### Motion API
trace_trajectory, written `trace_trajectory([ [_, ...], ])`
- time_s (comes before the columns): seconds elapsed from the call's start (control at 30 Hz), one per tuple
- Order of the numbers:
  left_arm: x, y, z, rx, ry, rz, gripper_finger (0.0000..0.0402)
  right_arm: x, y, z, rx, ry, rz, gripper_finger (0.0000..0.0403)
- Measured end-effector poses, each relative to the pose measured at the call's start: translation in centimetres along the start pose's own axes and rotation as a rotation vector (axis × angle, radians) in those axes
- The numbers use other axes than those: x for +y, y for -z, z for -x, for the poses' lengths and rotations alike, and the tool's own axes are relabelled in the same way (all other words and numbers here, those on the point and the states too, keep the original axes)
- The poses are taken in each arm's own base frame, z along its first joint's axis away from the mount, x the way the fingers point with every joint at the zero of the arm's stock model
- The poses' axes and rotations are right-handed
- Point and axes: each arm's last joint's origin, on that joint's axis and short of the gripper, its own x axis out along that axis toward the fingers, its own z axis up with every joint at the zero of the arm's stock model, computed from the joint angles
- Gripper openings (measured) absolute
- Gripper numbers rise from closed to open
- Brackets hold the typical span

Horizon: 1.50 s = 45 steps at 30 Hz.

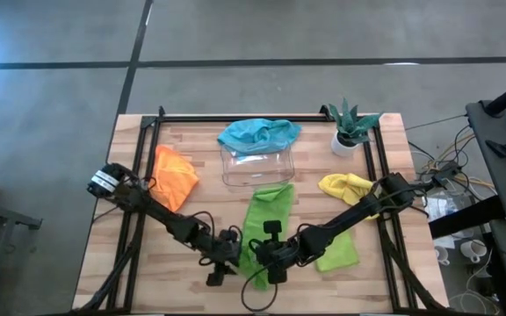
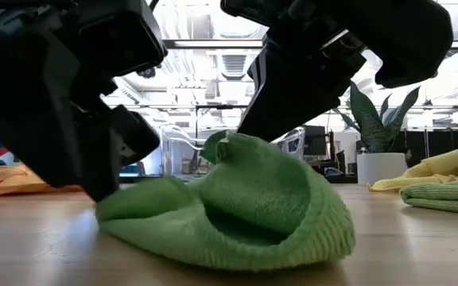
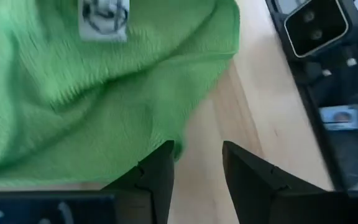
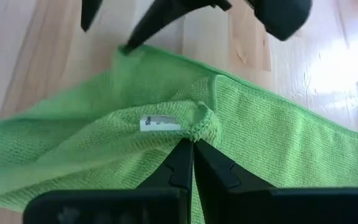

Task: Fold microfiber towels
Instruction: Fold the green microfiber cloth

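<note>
Two grippers meet at the table's six o'clock: right gripper [image 4: 192, 144] pinches the green towel [image 4: 253, 130]; left gripper [image 3: 197, 155] gapes empty.

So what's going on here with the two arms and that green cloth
The two arms are folding a lime green towel near the front middle of the wooden table. The right gripper has its jaws shut on a corner of the towel and holds it raised off the wood. The left gripper, jaws apart, sits at the towel's edge without holding it. A second green towel, a yellow one and an orange one lie around, and a teal one is draped over the clear tray.
</note>
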Motion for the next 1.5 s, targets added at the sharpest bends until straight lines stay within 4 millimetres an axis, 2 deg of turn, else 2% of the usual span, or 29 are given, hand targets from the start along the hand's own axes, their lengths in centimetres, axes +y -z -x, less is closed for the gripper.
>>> trace_trajectory([
  [0.17,-0.4,0.1,0.3,0.054,0.101,0.075,0.0121,0.0,0.0,0.0,0.000,0.000,0.000,0.0009],
  [0.3,-1.0,-0.1,0.7,0.047,0.124,0.069,0.0121,0.0,0.0,0.0,-0.001,0.000,0.000,0.0009],
  [0.6,-1.2,0.3,3.3,0.142,0.031,0.165,0.0121,0.4,-1.2,-0.1,-0.099,-0.085,-0.034,0.0009],
  [0.7,-1.4,-0.1,3.9,0.102,0.007,0.151,0.0121,0.8,-1.4,-1.1,-0.160,-0.102,-0.056,0.0009],
  [0.9,-1.6,-0.5,4.6,0.065,0.001,0.122,0.0121,2.1,-1.3,-4.3,-0.210,-0.128,-0.070,0.0012],
  [1.03,-1.5,-0.5,4.6,0.063,-0.006,0.124,0.0121,2.9,-1.9,-6.0,-0.219,-0.130,-0.058,0.0039],
  [1.13,-1.5,-0.5,4.6,0.062,-0.011,0.124,0.0121,3.8,-2.9,-6.2,-0.245,-0.161,-0.021,0.0072],
  [1.3,-1.5,-0.4,4.6,0.066,-0.014,0.124,0.0121,4.8,-4.2,-5.3,-0.280,-0.224,0.012,0.0128],
  [1.43,-1.4,-0.4,4.4,0.062,-0.029,0.131,0.0121,4.5,-4.3,-4.4,-0.244,-0.224,0.018,0.0158],
  [1.5,-1.3,-0.2,4.1,0.063,-0.053,0.197,0.0121,4.3,-4.3,-3.9,-0.211,-0.204,0.011,0.0167],
])
